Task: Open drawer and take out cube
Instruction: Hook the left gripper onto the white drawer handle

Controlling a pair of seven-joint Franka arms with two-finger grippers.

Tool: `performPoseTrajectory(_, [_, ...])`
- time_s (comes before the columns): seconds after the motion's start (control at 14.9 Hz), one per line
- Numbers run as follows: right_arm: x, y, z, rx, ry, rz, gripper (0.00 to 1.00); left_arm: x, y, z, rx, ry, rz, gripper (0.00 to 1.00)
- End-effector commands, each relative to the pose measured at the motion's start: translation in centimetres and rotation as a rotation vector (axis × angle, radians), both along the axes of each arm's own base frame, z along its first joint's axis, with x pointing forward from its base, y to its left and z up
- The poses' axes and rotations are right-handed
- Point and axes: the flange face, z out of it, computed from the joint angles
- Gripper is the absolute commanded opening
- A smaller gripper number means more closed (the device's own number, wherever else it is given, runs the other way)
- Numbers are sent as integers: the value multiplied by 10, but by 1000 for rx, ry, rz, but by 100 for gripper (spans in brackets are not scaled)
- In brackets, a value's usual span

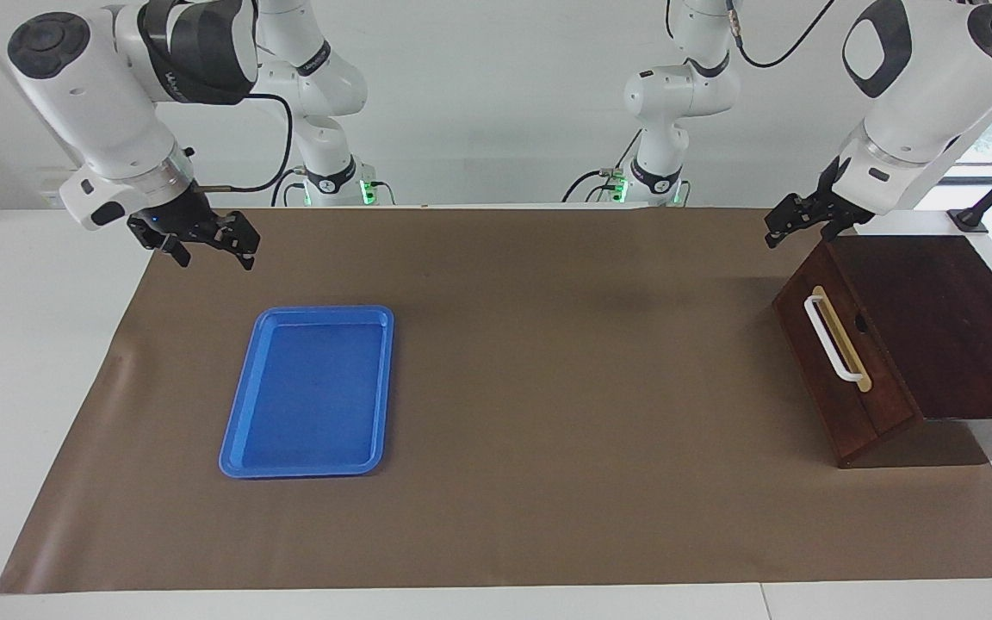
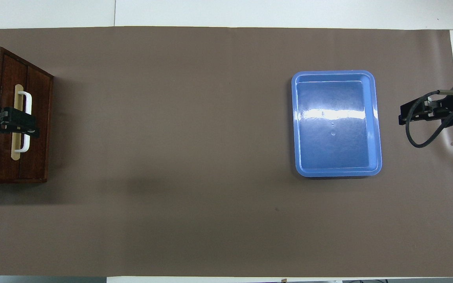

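High facing camera and steep overhead camera, half-turned apart, sharing the table [image 1: 496,517].

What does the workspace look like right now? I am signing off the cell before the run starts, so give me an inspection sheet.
Surface: brown mat on a white table.
Job's things: drawer shut, at the left arm's end; cube not visible.
Clutter: blue tray, empty, toward the right arm's end.
Grippers: left gripper open, raised beside the drawer box; right gripper open, raised above the mat near the tray.
Cables: black cable loops at the right gripper.
Surroundings: white wall, window.
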Motion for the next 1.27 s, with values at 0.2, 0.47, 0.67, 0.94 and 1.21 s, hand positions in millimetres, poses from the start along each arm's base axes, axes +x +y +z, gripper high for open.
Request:
performPoseTrajectory(0.2, [-7, -3, 2, -9, 6, 19, 100, 5, -5, 4, 3, -16, -23, 100])
performPoseTrajectory(0.47, [-5, -8, 3, -4, -8, 5, 100, 13, -12, -4, 82, -67, -45, 100])
performPoseTrajectory(0.67, [-5, -12, 3, -7, -11, -30, 100, 23, -23, -32, 188, -87, -104, 100])
performPoseTrajectory(0.94, [-3, -14, 4, -6, -23, -41, 100, 34, -32, -70, 253, -98, -155, 100])
performPoseTrajectory(1.21, [-3, -17, 3, -7, -23, -57, 100, 47, -50, -117, 355, -99, -256, 100])
